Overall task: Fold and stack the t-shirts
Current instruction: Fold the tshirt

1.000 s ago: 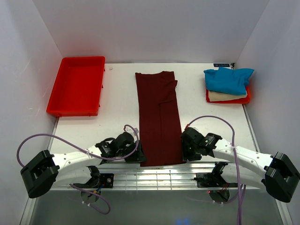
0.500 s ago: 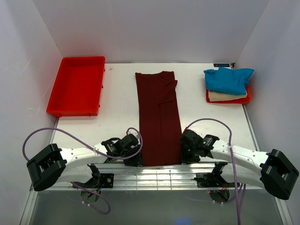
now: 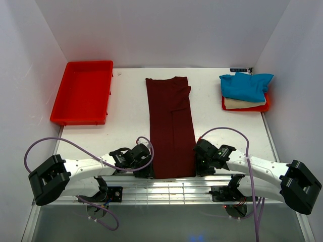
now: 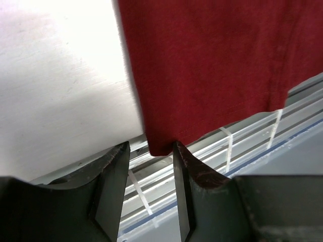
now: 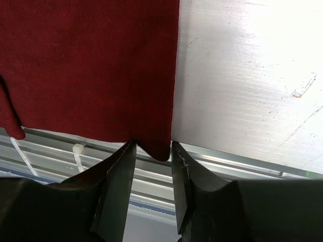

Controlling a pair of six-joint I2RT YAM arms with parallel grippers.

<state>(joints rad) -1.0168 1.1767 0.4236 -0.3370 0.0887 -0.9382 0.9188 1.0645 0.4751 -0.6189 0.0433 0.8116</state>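
Note:
A dark maroon t-shirt lies folded into a long strip down the middle of the table, its hem at the near edge. My left gripper is at the strip's near left corner and my right gripper at its near right corner. In the left wrist view the maroon t-shirt has its corner between the parted fingertips of the left gripper. In the right wrist view the maroon t-shirt dips its corner between the jaws of the right gripper, which stand narrowly apart. A blue t-shirt lies on a cream t-shirt at the back right.
An empty red tray sits at the back left. A smaller red tray holds the blue and cream shirts. White walls close in the table on three sides. A slotted metal rail runs along the near edge under the shirt's hem.
Both grippers have moved only slightly at the strip's two near corners. Their jaws have narrowed. The maroon shirt has not moved.

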